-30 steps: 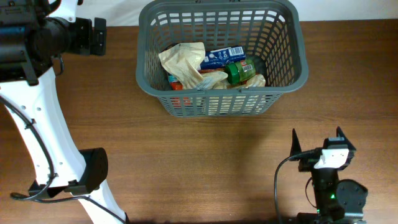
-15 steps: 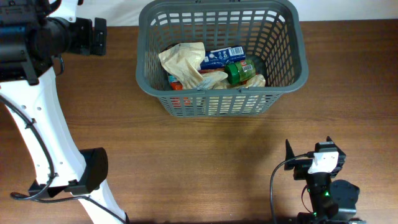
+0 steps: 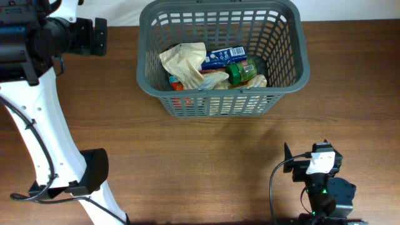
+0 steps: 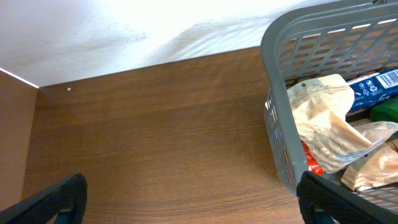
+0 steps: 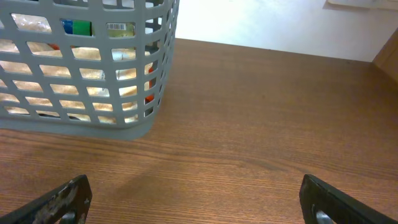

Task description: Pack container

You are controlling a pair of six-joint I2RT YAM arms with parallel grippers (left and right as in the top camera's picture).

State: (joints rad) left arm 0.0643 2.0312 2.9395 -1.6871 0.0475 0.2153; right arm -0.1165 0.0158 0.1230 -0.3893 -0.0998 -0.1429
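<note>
1. The table (image 3: 187, 162) is bare brown wood. No loose packet shows on it in any view.
2. The container (image 3: 219, 92) stands at the far middle of the table, its long axis running left to right.
3. The left gripper (image 3: 103, 36) hangs near the container's left end, so the basket lies to its right. It is the nearer arm, and its jaws are spread wide with nothing between them.
4. The right gripper (image 3: 305, 153) sits low at the near edge, well apart from the container, which lies ahead and to its left. Its jaws are also wide and empty.
5. Inside lie a crumpled beige packet (image 3: 183, 62), a blue packet (image 3: 223, 56), a green-capped item (image 3: 240, 70) and something red (image 3: 178, 84) underneath, all heaped together.
6. The packing looks close to done.
</note>
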